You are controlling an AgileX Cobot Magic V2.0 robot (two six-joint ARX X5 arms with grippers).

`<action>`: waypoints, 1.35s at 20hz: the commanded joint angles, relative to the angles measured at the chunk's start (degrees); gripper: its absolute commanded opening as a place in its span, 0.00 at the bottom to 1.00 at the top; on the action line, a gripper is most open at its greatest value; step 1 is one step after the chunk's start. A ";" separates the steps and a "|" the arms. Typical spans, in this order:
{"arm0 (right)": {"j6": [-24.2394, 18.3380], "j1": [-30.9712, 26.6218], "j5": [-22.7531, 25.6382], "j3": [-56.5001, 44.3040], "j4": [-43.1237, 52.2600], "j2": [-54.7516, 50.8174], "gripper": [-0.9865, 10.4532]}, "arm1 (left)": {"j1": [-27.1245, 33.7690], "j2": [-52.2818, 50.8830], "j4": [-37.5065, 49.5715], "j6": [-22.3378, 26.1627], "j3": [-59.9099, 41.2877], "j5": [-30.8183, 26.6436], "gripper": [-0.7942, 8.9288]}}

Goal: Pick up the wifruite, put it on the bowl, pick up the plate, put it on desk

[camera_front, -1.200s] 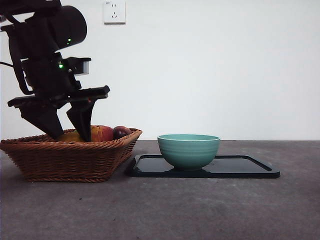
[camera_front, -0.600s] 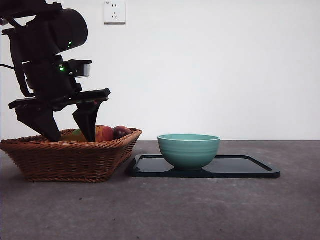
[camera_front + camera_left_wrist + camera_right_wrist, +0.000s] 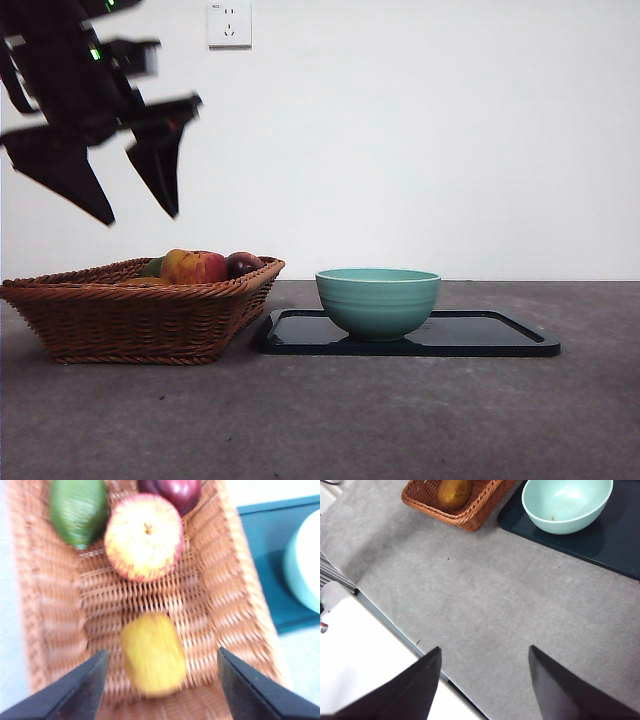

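Progress 0 of 2 steps | wifruite lies in basket, left of empty bowl | left tool spread, empty, above basket | right tool spread, waiting over table

I am looking at what appears to be a staged indoor test bench, not a kitchen: a bare white wall carrying one power socket is backing a plain grey desk that is holding only a wicker basket, tray and bowl.
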 commanded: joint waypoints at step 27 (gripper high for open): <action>-0.02 0.31 0.09 0.15 0.59 0.15 0.33 | -1.70 -22.14 -23.63 12.72 0.76 27.32 0.44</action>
